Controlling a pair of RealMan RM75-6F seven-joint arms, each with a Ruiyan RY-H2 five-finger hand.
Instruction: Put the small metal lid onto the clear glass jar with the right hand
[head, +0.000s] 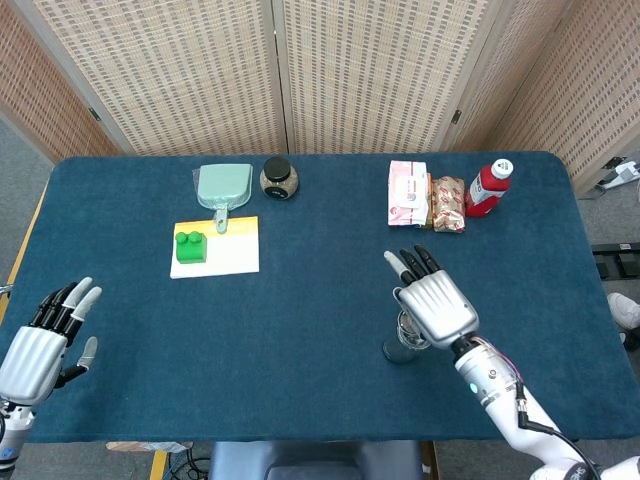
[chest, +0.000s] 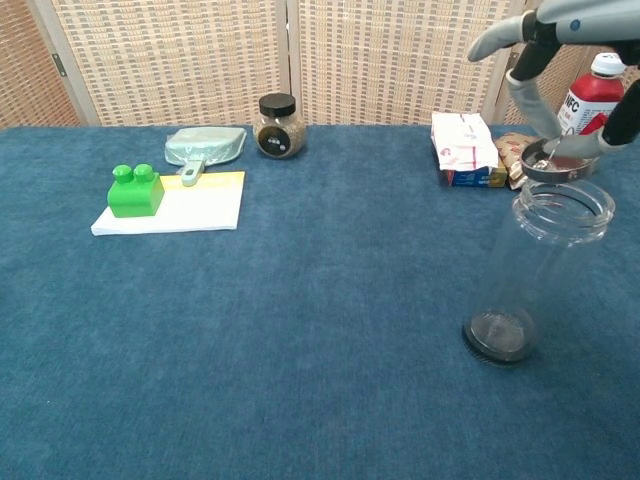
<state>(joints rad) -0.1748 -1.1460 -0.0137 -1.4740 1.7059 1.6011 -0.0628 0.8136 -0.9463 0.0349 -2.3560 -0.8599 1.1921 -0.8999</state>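
Note:
The clear glass jar (chest: 535, 265) stands upright on the blue table, its mouth open at the top. My right hand (chest: 560, 60) holds the small metal lid (chest: 556, 161) just above the jar's rim, slightly tilted. In the head view the right hand (head: 432, 305) is beside the jar (head: 404, 345) and hides part of the lid. My left hand (head: 45, 335) hovers open at the table's near left edge, holding nothing.
At the back right are a pink packet (head: 407, 192), a snack bag (head: 448, 203) and a red bottle (head: 489, 186). A dark-lidded spice jar (head: 278, 179), a green scoop (head: 223, 187) and a green block (head: 189, 246) on a white-yellow pad (head: 232, 250) lie at the back left.

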